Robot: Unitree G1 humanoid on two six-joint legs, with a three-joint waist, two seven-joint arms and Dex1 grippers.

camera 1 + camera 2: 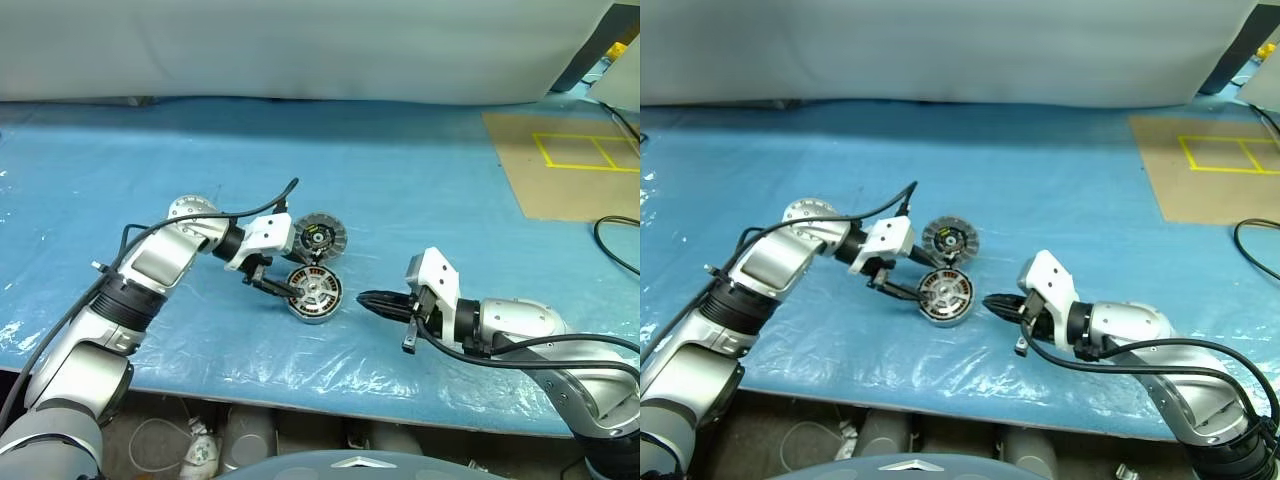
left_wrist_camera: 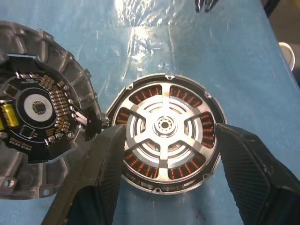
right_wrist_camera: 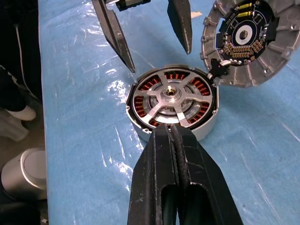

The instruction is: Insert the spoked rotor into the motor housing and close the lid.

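The motor housing (image 1: 315,293) lies flat on the blue table, copper windings (image 2: 185,96) showing. The spoked rotor (image 2: 165,101) sits inside it, silver spokes and hub facing up. The lid (image 1: 318,237) leans just behind the housing, ribbed face with black centre and yellow mark (image 2: 9,117) towards me, its edge touching the housing's rim. My left gripper (image 1: 284,286) is open, with its fingers above the housing and nothing held. My right gripper (image 1: 362,298) is shut and empty, its tip (image 3: 168,129) pointing at the housing from a short way off.
The table is covered in blue sheet with a crinkled clear film (image 1: 300,365) near its front edge. A brown board with yellow tape lines (image 1: 575,160) lies at the back right, and a black cable (image 1: 612,245) loops at the right edge.
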